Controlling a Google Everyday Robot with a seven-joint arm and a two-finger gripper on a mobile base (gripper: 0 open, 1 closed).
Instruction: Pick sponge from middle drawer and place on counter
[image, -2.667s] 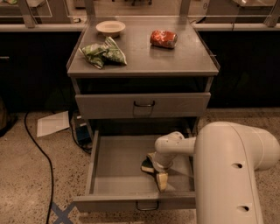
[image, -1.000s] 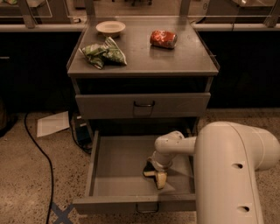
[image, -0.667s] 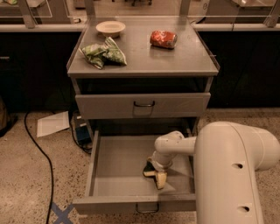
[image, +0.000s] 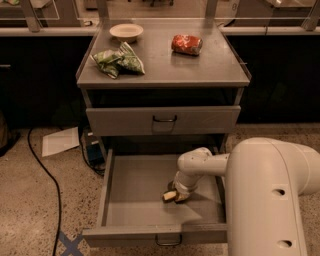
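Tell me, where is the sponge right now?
The sponge lies in the open middle drawer, right of its centre, low in the camera view, with the gripper directly over it.

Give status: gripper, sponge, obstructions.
Gripper down in open middle drawer, at sponge. Sponge not yet on counter. Counter carries snack bag, bowl, red can.

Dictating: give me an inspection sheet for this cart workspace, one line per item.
Surface: flat grey metal counter holds clutter only.
Job's things: small yellow-and-green sponge lies in the open grey middle drawer, right of centre.
Clutter: pale bowl, green-and-white snack bag and red crumpled can on the counter.
Grippers: gripper is down in the drawer at the sponge.
Cables: black cable on the floor, left.
Surroundings: white paper sheet on the floor.
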